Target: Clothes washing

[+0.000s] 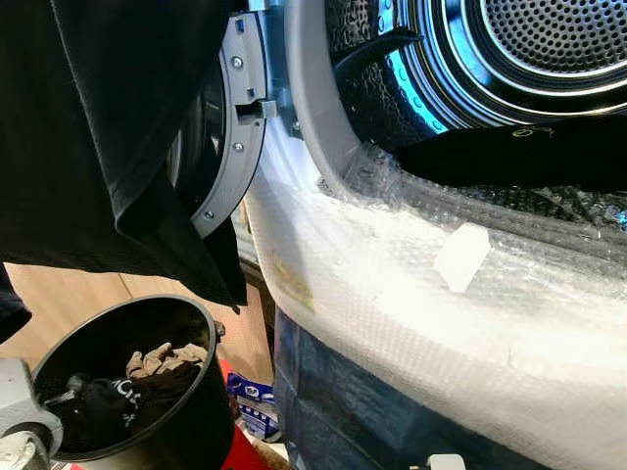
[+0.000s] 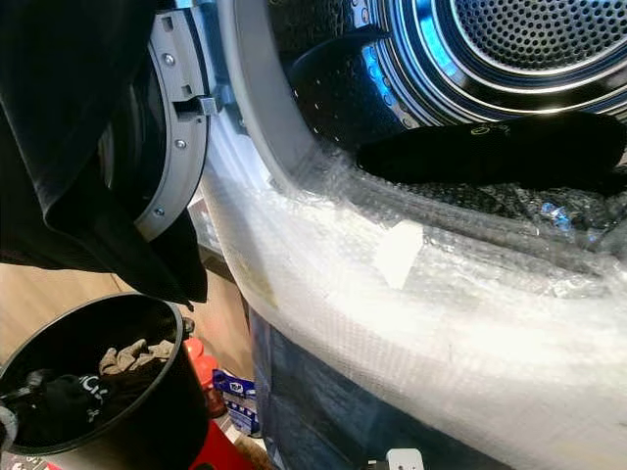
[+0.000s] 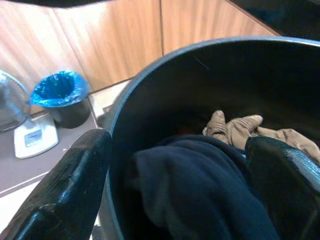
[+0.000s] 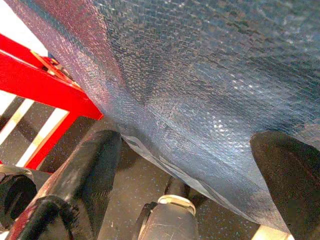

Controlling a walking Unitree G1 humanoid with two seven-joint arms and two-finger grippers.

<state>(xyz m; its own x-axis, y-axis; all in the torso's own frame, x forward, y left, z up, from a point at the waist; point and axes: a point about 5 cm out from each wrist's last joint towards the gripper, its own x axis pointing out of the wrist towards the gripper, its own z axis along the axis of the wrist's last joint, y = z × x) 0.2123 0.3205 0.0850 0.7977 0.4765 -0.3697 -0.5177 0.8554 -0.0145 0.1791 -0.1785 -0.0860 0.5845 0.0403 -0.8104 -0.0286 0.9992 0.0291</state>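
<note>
Loading in hand: the left gripper (image 3: 180,185), fingers spread wide over the bucket (image 1: 186,411), must next close on the dark garment (image 3: 200,195).

The round opening of the washing machine (image 1: 323,108) is wide and free in its upper part, but a dark garment (image 1: 509,152) lies across its lower edge. A black cloth (image 1: 108,127) hangs before the open door (image 1: 230,127). The black bucket (image 1: 191,416) beside the machine is open on top, and clothes (image 1: 147,377) lie low inside it.
</note>
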